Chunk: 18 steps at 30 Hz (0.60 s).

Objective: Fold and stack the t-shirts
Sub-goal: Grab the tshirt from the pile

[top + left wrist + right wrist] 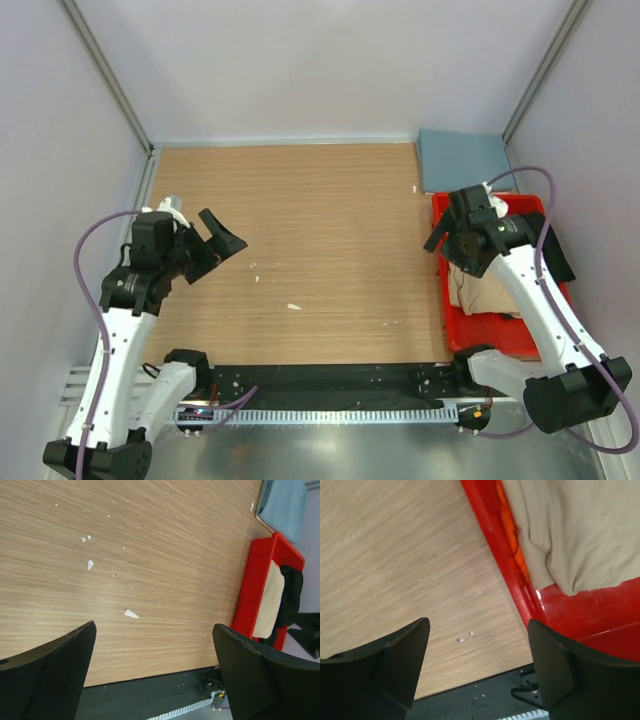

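Here the tan-beige t-shirt lies crumpled in the red bin, over an orange t-shirt and just right of the right gripper. That gripper's jaws gape wide and empty above the bin's wall. A slate blue-grey t-shirt lies folded beyond the bin. The left gripper hangs well apart, also wide open and empty.

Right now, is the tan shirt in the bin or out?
In. The tan shirt lies crumpled inside the red bin, over an orange one.
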Each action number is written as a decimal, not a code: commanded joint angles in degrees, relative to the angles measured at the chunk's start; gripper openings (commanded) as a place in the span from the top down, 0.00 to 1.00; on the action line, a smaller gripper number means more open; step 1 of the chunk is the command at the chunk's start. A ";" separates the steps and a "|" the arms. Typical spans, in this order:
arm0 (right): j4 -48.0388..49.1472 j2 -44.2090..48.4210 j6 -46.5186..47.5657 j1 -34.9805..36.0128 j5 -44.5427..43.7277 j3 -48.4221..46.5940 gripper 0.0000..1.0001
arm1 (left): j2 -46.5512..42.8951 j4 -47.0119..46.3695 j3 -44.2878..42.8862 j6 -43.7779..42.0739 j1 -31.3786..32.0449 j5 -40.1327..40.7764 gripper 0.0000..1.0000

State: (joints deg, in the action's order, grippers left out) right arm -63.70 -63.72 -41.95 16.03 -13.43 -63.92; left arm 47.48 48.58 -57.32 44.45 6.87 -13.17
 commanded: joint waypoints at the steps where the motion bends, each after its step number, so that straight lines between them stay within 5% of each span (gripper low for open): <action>1: -0.38 -0.25 1.87 -5.89 -4.25 -3.49 0.18 | -5.46 4.39 -4.55 -5.16 0.51 -0.03 0.00; 6: 3.75 -8.24 5.91 -17.78 3.33 -3.40 0.55 | -4.95 4.25 -7.44 -13.15 5.94 -8.44 0.00; 11: 11.04 -17.21 10.92 -18.32 -0.54 -5.50 0.56 | -2.58 3.98 -9.65 -17.55 11.58 -9.16 0.03; 18: 20.28 -29.25 19.36 -18.32 -5.20 -12.01 0.62 | -1.16 6.70 -11.41 -19.75 15.71 -7.22 0.25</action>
State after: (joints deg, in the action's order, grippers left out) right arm -49.78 -90.98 -27.99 -2.31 -14.79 -71.81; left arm 46.72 53.65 -66.11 27.77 21.91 -20.10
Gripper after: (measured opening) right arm 0.391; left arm 0.773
